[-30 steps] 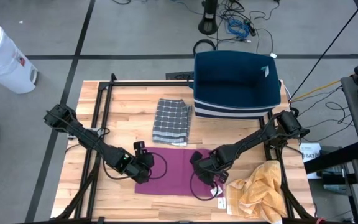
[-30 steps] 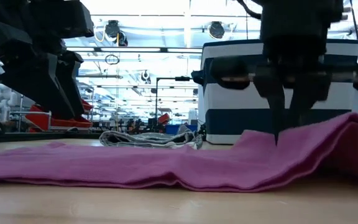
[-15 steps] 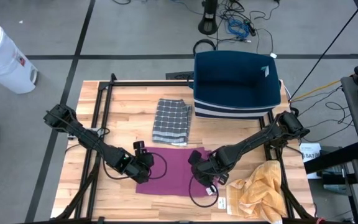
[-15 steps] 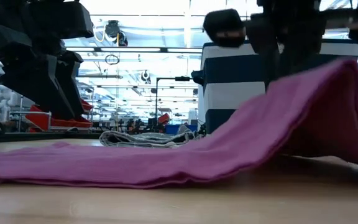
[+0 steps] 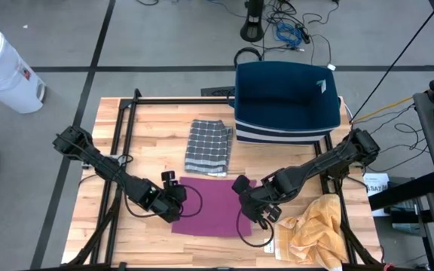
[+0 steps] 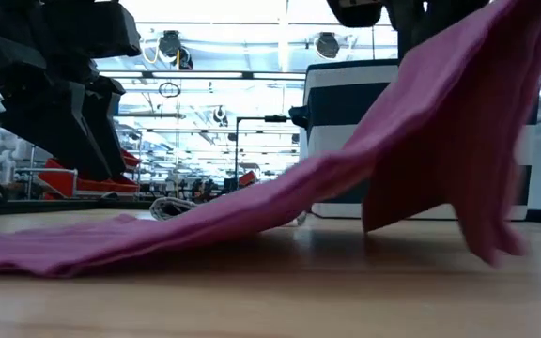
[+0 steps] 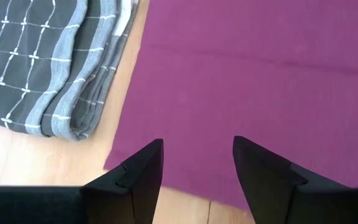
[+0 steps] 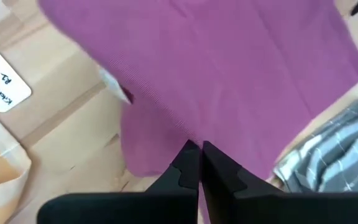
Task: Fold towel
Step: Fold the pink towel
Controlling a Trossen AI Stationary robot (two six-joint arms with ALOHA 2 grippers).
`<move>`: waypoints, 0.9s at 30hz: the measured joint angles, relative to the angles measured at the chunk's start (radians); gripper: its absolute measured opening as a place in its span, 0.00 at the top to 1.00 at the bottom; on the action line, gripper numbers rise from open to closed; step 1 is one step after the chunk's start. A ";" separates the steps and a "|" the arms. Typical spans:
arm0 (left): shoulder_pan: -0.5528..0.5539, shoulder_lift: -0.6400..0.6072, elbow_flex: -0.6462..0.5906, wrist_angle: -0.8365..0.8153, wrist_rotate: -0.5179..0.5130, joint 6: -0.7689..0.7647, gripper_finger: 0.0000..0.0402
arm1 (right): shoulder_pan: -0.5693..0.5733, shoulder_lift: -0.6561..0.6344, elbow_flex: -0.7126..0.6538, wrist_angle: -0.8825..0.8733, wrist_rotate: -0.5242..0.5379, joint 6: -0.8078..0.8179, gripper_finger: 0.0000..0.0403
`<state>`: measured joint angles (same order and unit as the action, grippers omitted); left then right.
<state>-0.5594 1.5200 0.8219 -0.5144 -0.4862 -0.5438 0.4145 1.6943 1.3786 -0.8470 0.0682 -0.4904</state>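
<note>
A purple towel [image 5: 209, 209] lies on the wooden table between both arms. Its left part [image 6: 36, 253] rests flat on the table, and its right part [image 6: 449, 84] is raised and slopes up to the right. My right gripper [image 5: 253, 211] is shut on that raised side [image 8: 199, 146]. My left gripper [image 5: 178, 205] is low over the towel's left edge [image 7: 142, 124]. It is open, with its fingers above the towel and no cloth between them. My right gripper pinches the towel near its right edge [image 8: 194, 134] between the two fingers, coming from above. One layer or several, I cannot tell. The right part is lifted clear, a corner [image 6: 496, 235] hangs slack below, and the left end stays on the table.
A folded grey checked towel [image 5: 208, 145] lies just beyond the purple one. A dark blue bin [image 5: 286, 102] stands at the far right. A crumpled yellow cloth [image 5: 315, 233] and a paper label [image 8: 5, 87] lie at the near right. Bare wood shows near the table's near edge.
My right gripper has risen, carrying the towel's right edge up from the table. That side went from a low hump to a high slope with a corner hanging down. The left part stayed flat on the table, and from above the towel looks narrower.
</note>
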 joint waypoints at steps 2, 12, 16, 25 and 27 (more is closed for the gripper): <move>0.000 0.000 0.000 0.002 0.000 0.000 0.50 | 0.003 -0.012 0.000 -0.015 0.011 0.005 1.00; 0.000 0.000 0.000 0.016 0.007 0.002 0.50 | 0.009 -0.067 0.001 0.025 0.064 -0.030 1.00; 0.000 0.000 0.000 0.016 0.005 0.003 0.50 | 0.005 -0.062 0.001 0.065 0.063 -0.082 1.00; -0.032 -0.003 0.000 -0.039 -0.088 -0.005 0.50 | -0.024 -0.055 0.012 0.126 0.058 -0.141 1.00; -0.032 -0.003 0.000 -0.062 -0.041 -0.013 0.50 | -0.031 -0.050 0.030 0.132 0.057 -0.142 1.00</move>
<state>-0.5910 1.5166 0.8223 -0.5768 -0.5271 -0.5572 0.3831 1.6446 1.4086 -0.7153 0.1253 -0.6327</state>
